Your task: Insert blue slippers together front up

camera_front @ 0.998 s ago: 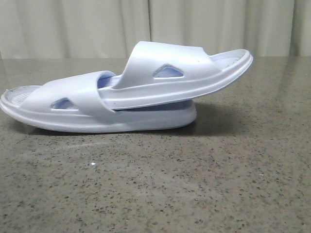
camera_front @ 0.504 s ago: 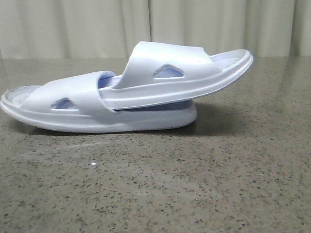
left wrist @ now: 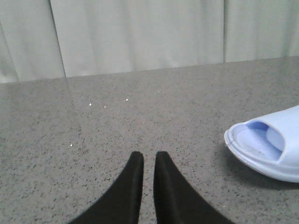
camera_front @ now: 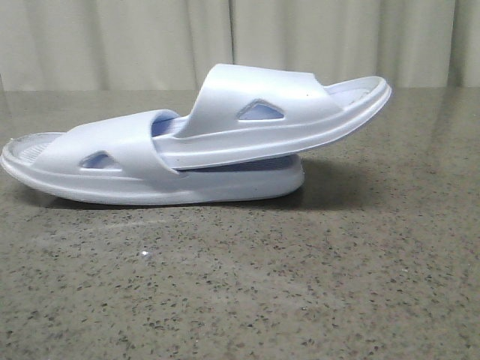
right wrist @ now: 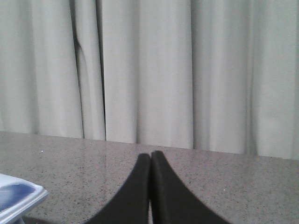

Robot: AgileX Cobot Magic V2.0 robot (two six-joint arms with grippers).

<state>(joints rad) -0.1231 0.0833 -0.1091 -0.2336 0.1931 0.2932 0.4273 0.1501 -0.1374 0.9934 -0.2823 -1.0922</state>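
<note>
The two pale blue slippers lie on the grey speckled table in the front view. The lower slipper (camera_front: 112, 161) rests flat. The upper slipper (camera_front: 255, 120) has one end pushed under the lower one's strap, and its other end sticks up to the right. One slipper end shows in the left wrist view (left wrist: 271, 149), and a corner shows in the right wrist view (right wrist: 16, 196). My left gripper (left wrist: 149, 156) is empty, its fingers almost together, off to the side of that slipper end. My right gripper (right wrist: 150, 154) is shut and empty. Neither gripper shows in the front view.
The stone tabletop (camera_front: 300, 285) runs back to a pale curtain (camera_front: 337, 37) behind its far edge. Nothing else stands on the table in these views.
</note>
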